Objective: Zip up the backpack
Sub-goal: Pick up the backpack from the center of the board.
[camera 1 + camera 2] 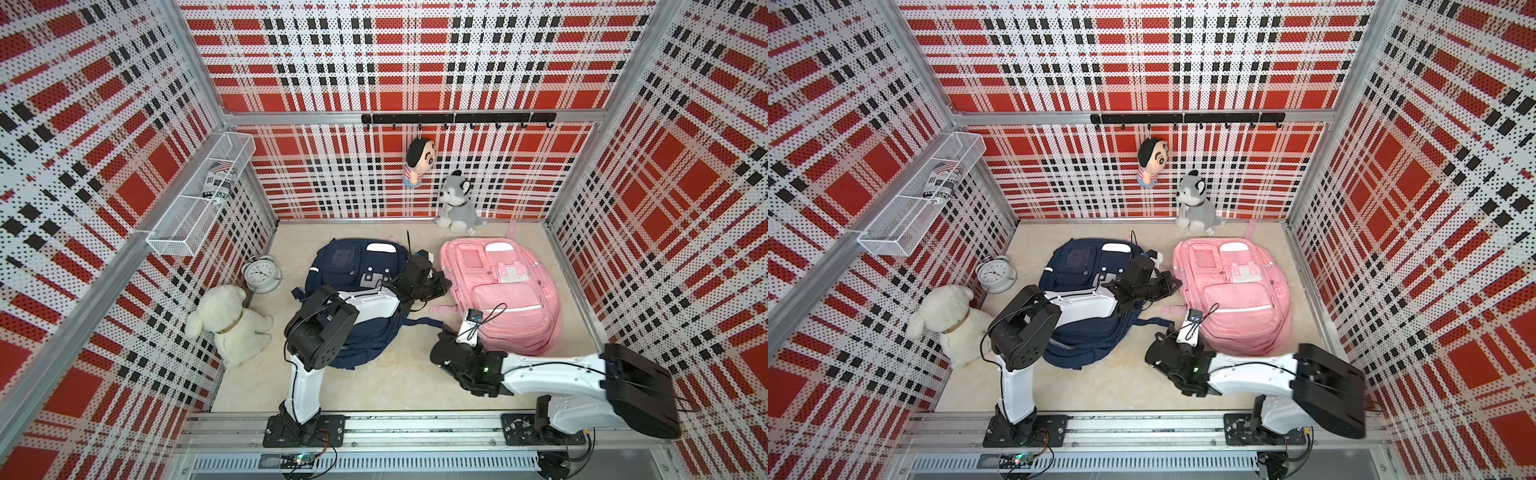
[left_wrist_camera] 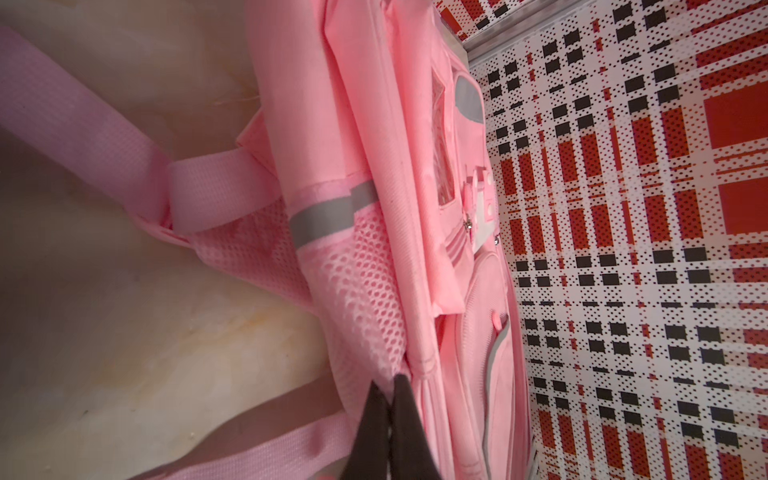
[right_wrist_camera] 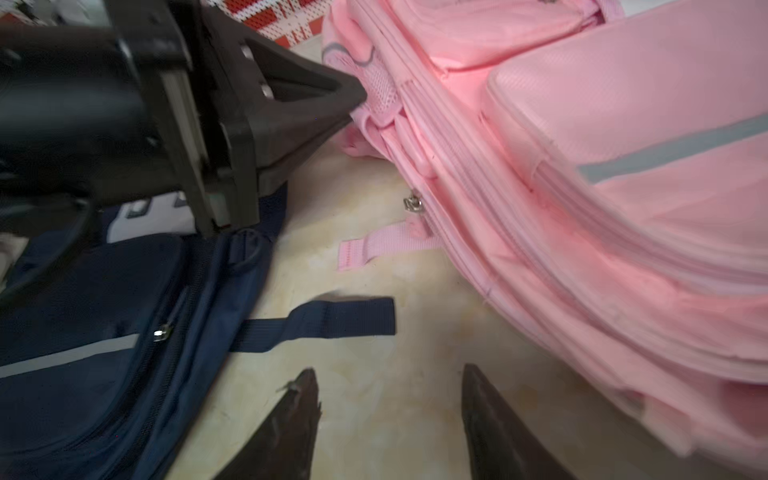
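Right hand (image 3: 388, 372): nearest item; fingers spread and empty, hovering over bare table (image 3: 395, 436) between the two packs and aimed toward a metal zipper pull (image 3: 413, 203), probably lined up to take it. Pink backpack (image 1: 498, 291): the task item by my reading, lying flat and front up, right of centre in both top views; the pull sits on its side wall, just above a loose pink strap end (image 3: 374, 247). Left hand (image 2: 388, 380): clenched, tips against the pack's side seam beside the mesh pocket (image 2: 365, 299); whether a fold is pinched cannot be told. It is likely placed there to anchor the pack against the zip's drag. Navy backpack (image 1: 345, 262): left of centre, beneath the left arm, no hand touching it; its strap (image 3: 332, 318) trails across the table toward the pink one. Outlying, well apart from the work: husky plush (image 1: 455, 201) at the back wall, doll (image 1: 417, 162) hanging from the hook rail (image 1: 457, 118), alarm clock (image 1: 261, 272), white plush dog (image 1: 232, 328), and wire shelf (image 1: 199, 199) at upper left.
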